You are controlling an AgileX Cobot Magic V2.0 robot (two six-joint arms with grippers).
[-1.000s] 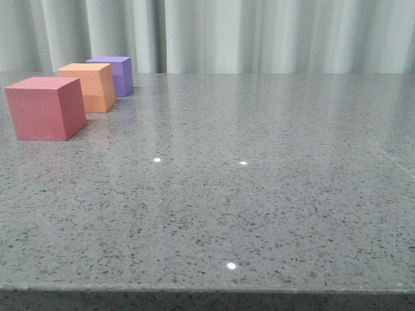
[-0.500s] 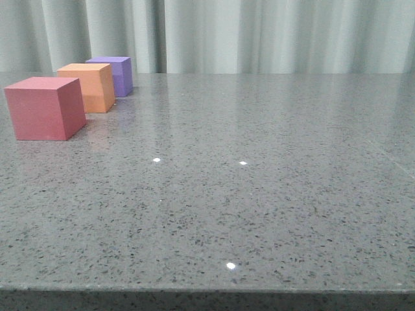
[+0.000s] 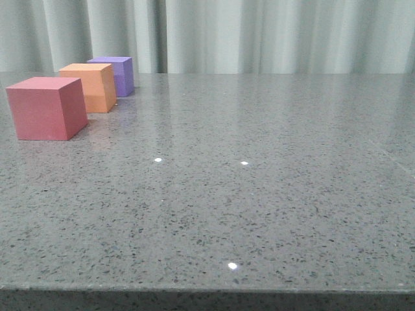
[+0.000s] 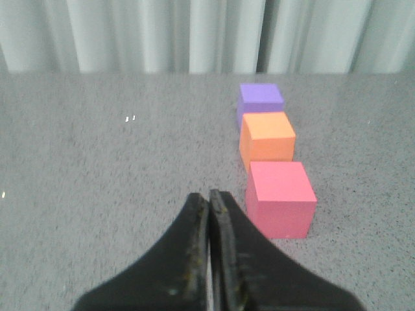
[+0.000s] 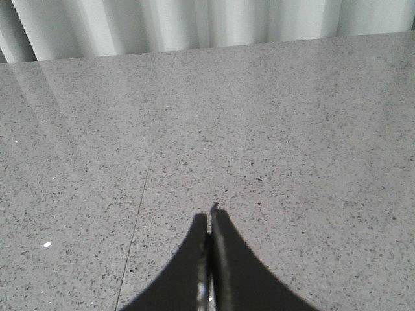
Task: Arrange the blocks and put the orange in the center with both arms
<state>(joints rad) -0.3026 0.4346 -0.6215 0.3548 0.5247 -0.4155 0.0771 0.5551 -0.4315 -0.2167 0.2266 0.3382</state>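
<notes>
Three cubes stand in a row at the far left of the grey table: the pinkish-red cube (image 3: 47, 108) nearest, the orange cube (image 3: 89, 87) in the middle, the purple cube (image 3: 117, 75) farthest. The left wrist view shows them too: red (image 4: 280, 198), orange (image 4: 266, 140), purple (image 4: 260, 102). My left gripper (image 4: 209, 194) is shut and empty, just short of and beside the red cube. My right gripper (image 5: 211, 210) is shut and empty over bare table. Neither gripper shows in the front view.
A pale pleated curtain (image 3: 259, 35) hangs behind the table's far edge. The speckled grey tabletop (image 3: 259, 194) stretches to the right of the cubes. A thin seam (image 5: 136, 220) runs across the table near my right gripper.
The cubes appear a touch further right in the front view; otherwise nothing has visibly changed.
</notes>
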